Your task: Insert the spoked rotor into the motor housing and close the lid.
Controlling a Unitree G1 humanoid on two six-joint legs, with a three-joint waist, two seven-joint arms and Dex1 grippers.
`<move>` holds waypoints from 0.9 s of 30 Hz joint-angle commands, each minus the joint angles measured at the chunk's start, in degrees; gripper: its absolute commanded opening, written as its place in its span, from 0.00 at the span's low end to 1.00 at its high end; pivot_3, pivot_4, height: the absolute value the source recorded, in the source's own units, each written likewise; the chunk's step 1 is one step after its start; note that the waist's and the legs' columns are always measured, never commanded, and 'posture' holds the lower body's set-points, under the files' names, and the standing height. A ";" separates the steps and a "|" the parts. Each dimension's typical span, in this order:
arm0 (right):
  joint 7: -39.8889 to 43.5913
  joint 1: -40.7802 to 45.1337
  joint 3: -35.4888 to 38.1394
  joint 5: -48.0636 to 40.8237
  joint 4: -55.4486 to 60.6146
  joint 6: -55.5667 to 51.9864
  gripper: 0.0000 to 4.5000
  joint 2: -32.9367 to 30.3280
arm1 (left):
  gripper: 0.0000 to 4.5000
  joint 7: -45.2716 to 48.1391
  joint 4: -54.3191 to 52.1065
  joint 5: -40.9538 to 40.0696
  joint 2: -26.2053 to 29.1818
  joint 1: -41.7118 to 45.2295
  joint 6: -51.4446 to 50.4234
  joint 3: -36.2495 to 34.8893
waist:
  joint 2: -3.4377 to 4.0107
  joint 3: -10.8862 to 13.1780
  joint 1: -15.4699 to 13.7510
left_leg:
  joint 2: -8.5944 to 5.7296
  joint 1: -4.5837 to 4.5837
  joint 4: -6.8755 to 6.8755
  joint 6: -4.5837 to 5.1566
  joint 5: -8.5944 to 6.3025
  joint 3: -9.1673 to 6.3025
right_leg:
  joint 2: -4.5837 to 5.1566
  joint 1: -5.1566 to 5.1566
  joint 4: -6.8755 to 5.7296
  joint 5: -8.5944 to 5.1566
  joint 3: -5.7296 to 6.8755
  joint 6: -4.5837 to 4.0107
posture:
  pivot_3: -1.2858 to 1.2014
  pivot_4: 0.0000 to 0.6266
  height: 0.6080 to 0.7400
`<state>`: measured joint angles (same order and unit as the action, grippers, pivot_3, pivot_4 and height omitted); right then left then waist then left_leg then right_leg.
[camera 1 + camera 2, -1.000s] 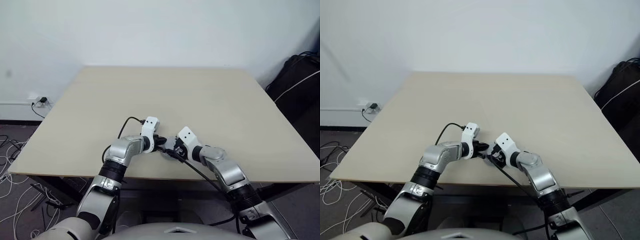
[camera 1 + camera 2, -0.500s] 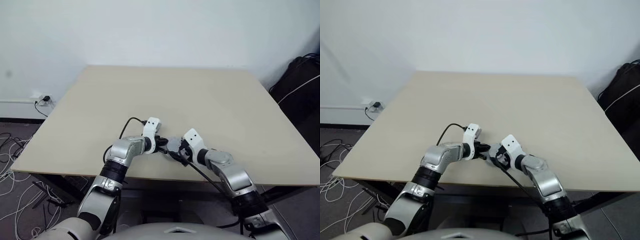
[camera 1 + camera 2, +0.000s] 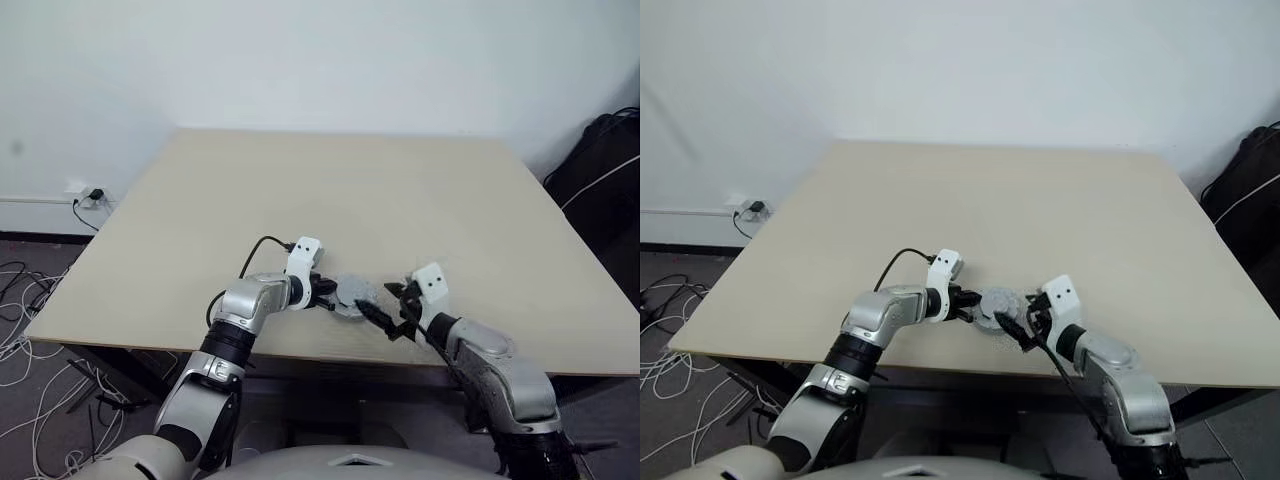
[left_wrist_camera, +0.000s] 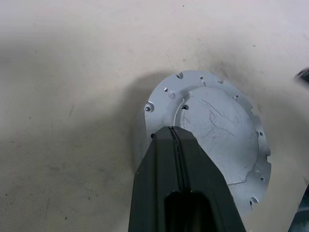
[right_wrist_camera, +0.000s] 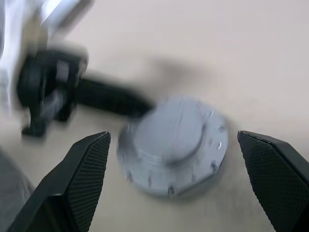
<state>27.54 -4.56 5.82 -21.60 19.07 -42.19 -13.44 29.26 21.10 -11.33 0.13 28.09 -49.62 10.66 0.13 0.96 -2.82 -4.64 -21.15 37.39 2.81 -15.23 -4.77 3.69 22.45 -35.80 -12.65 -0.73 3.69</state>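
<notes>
The lid (image 3: 352, 294) lies smooth grey face up, raised hub on top, close to the table's front edge. It also appears in the left wrist view (image 4: 219, 123) and the right wrist view (image 5: 174, 145). My left gripper (image 3: 329, 297) is shut, and its joined fingertips (image 4: 173, 133) rest on the lid's left rim. To the lid's right, my right gripper (image 3: 386, 304) stands open and apart from it, with the wide-spread fingers (image 5: 84, 166) pointing at the lid and holding nothing. The spoked rotor and the motor housing are hidden.
The beige table (image 3: 350, 190) stretches away behind the lid, and its front edge (image 3: 300, 352) runs just below both grippers. A black bag (image 3: 600, 170) sits on the floor at the right. Cables (image 3: 25, 300) lie on the floor at the left.
My right gripper has let go, opened wide and drawn back to the right, uncovering the lid. The left gripper has stayed where it was, shut.
</notes>
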 commanded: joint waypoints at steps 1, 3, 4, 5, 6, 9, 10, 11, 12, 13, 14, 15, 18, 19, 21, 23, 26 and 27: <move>-8.15 3.35 7.41 -5.06 -2.21 -3.70 0.99 5.76 | 0.00 0.54 2.75 0.57 -0.92 -1.04 -2.05 2.81 | 0.06 -0.01 0.00 | 0.00 0.00 0.00 0.00 0.00 0.00 | 0.01 0.01 0.00 0.00 -0.04 0.00 | 0.52 0.00 1.00; -9.61 4.04 8.54 -6.84 -3.69 -6.01 0.99 7.59 | 0.00 0.64 2.71 0.61 -0.90 -1.08 -2.10 2.87 | 0.08 -0.02 -0.04 | -0.02 -0.04 0.00 0.01 0.00 -0.01 | 0.04 0.04 0.00 0.00 -0.05 -0.01 | 0.52 0.00 1.00; -9.96 4.18 8.20 -7.08 -4.67 -6.97 0.99 8.05 | 0.00 0.70 2.71 0.66 -0.87 -1.11 -2.12 2.92 | 0.10 -0.03 -0.04 | -0.03 -0.06 0.00 0.02 -0.01 -0.01 | 0.04 0.06 0.00 0.00 -0.04 -0.01 | 0.52 0.00 1.00; -10.09 4.29 7.66 -7.24 -5.67 -7.69 0.99 8.36 | 0.00 0.76 2.72 0.70 -0.85 -1.12 -2.12 2.92 | 0.11 -0.04 -0.05 | -0.04 -0.07 0.00 0.04 -0.02 -0.01 | 0.04 0.07 0.00 0.00 -0.04 -0.02 | 0.52 0.00 1.00; -10.26 4.41 7.27 -7.41 -6.48 -8.23 0.99 8.55 | 0.00 0.82 2.75 0.75 -0.82 -1.13 -2.12 2.91 | 0.12 -0.04 -0.05 | -0.06 -0.07 0.00 0.06 -0.03 -0.02 | 0.05 0.07 0.00 -0.01 -0.04 -0.03 | 0.52 0.00 1.00; -10.53 4.95 7.03 -8.74 -8.24 -10.11 0.99 9.28 | 0.00 0.94 2.76 0.88 -0.69 -1.10 -2.14 2.87 | 0.17 -0.04 -0.03 | -0.12 -0.08 -0.02 0.08 -0.04 -0.02 | 0.09 0.08 0.00 -0.02 -0.05 -0.04 | 0.52 0.00 1.00; -10.52 5.06 6.98 -9.06 -8.54 -10.55 0.99 9.43 | 0.00 0.96 2.72 0.88 -0.66 -1.11 -2.15 2.84 | 0.17 -0.04 0.01 | -0.14 -0.09 -0.02 0.09 -0.04 -0.02 | 0.11 0.10 0.00 -0.02 -0.05 -0.03 | 0.52 0.00 1.00; -10.38 5.19 6.82 -9.48 -9.14 -11.29 0.99 9.65 | 0.00 0.96 2.65 0.88 -0.62 -1.12 -2.16 2.81 | 0.17 -0.04 0.02 | -0.16 -0.09 -0.02 0.09 -0.04 -0.01 | 0.13 0.09 0.00 -0.02 -0.05 -0.03 | 0.52 0.00 1.00; -10.24 5.33 6.79 -9.97 -9.72 -12.06 0.99 9.85 | 0.00 0.95 2.59 0.89 -0.60 -1.15 -2.17 2.78 | 0.18 -0.04 0.04 | -0.18 -0.09 -0.02 0.09 -0.05 -0.02 | 0.15 0.09 0.00 -0.02 -0.04 -0.02 | 0.52 0.00 1.00; -10.01 5.53 6.89 -10.84 -10.37 -13.33 0.99 9.99 | 0.00 0.94 2.52 0.89 -0.57 -1.20 -2.17 2.76 | 0.18 -0.05 0.08 | -0.19 -0.09 -0.02 0.10 -0.05 -0.02 | 0.15 0.09 0.00 -0.02 -0.04 -0.02 | 0.52 0.00 1.00; -9.73 5.71 7.15 -11.82 -10.93 -14.48 0.99 10.18 | 0.00 0.94 2.47 0.90 -0.55 -1.25 -2.16 2.75 | 0.18 -0.05 0.10 | -0.19 -0.09 -0.02 0.10 -0.05 -0.02 | 0.15 0.09 0.00 -0.02 -0.03 -0.01 | 0.52 0.00 1.00; -9.58 5.91 7.71 -13.00 -11.48 -15.60 0.99 10.50 | 0.00 0.94 2.45 0.89 -0.54 -1.29 -2.16 2.74 | 0.18 -0.05 0.09 | -0.20 -0.08 -0.02 0.10 -0.05 -0.02 | 0.15 0.09 0.00 -0.02 -0.02 -0.01 | 0.52 0.00 1.00; -9.36 6.50 9.35 -16.22 -13.67 -18.89 0.99 11.32 | 0.00 1.01 2.33 0.87 -0.46 -1.39 -2.24 2.79 | 0.18 -0.06 0.16 | -0.21 -0.08 -0.02 0.11 -0.05 -0.02 | 0.15 0.09 -0.01 -0.02 -0.02 -0.01 | 0.52 0.00 1.00; -9.33 6.63 9.64 -16.84 -14.17 -19.63 0.99 11.40 | 0.00 1.03 2.32 0.87 -0.45 -1.41 -2.24 2.79 | 0.18 -0.06 0.17 | -0.21 -0.08 -0.02 0.11 -0.05 -0.02 | 0.15 0.09 -0.01 -0.02 -0.01 -0.01 | 0.52 0.00 1.00; -9.68 6.96 10.57 -17.96 -16.00 -20.99 0.99 11.88 | 0.00 1.01 2.26 0.87 -0.45 -1.46 -2.19 2.79 | 0.20 -0.08 0.22 | -0.21 -0.07 -0.02 0.11 -0.06 -0.02 | 0.15 0.08 -0.01 -0.02 -0.01 -0.01 | 0.52 0.00 1.00; -10.69 7.34 12.54 -19.51 -18.41 -22.08 0.99 13.12 | 0.00 0.91 2.12 0.85 -0.54 -1.52 -2.04 2.72 | 0.17 -0.12 0.30 | -0.21 -0.06 -0.02 0.11 -0.06 -0.03 | 0.15 0.08 -0.01 -0.03 -0.01 -0.01 | 0.52 0.00 1.00; -10.50 7.44 15.22 -22.98 -20.18 -23.89 0.99 14.85 | 0.00 0.88 1.83 0.79 -0.65 -1.66 -2.08 2.74 | 0.15 -0.18 0.48 | -0.20 0.02 -0.04 0.11 -0.06 -0.03 | 0.14 0.01 -0.02 -0.03 -0.01 0.00 | 0.52 0.00 1.00; -10.41 7.48 16.17 -24.30 -20.63 -24.52 0.99 15.44 | 0.00 0.90 1.74 0.80 -0.68 -1.72 -2.11 2.76 | 0.16 -0.20 0.52 | -0.20 0.02 -0.04 0.11 -0.06 -0.03 | 0.14 0.01 -0.02 -0.04 -0.01 0.01 | 0.52 0.00 1.00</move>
<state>16.69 3.04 22.82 -42.54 0.31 -63.27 0.23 29.99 20.59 -10.79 0.34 27.75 -49.62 10.66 0.30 0.76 -2.29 -4.83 -21.12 37.35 2.92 -15.29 -4.80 3.84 22.46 -35.82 -12.69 -0.74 3.72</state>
